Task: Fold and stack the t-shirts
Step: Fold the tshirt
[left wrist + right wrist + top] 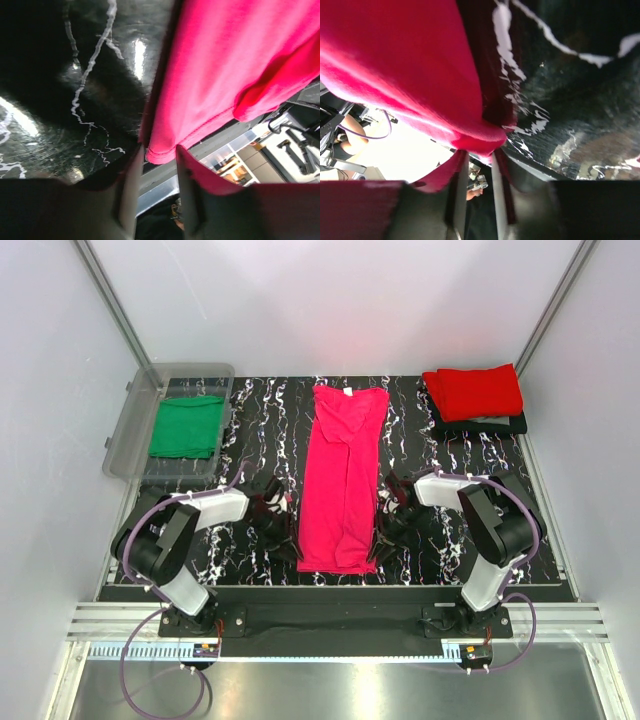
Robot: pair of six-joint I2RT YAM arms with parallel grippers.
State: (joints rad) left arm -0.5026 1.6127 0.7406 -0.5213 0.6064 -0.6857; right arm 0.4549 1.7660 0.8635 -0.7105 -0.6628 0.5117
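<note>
The magenta-pink t-shirt (pixel 343 475) lies as a long narrow strip down the middle of the table, white neck label at the far end. My left gripper (pixel 290 552) is at its near left hem corner. In the left wrist view the hem corner (pixel 165 145) sits between the fingertips of that gripper (pixel 159 152). My right gripper (pixel 375 550) is at the near right corner, and in the right wrist view (pixel 481 152) it pinches bunched cloth (pixel 475 137). The red t-shirt (pixel 472 390) lies folded at the far right. The green t-shirt (pixel 187 427) lies folded in the bin.
The clear plastic bin (pixel 130 430) stands at the far left. A black folded cloth (pixel 490 425) lies under the red shirt. The black marbled table (pixel 420 440) ends at a front edge just in front of the shirt's hem. White walls close in both sides.
</note>
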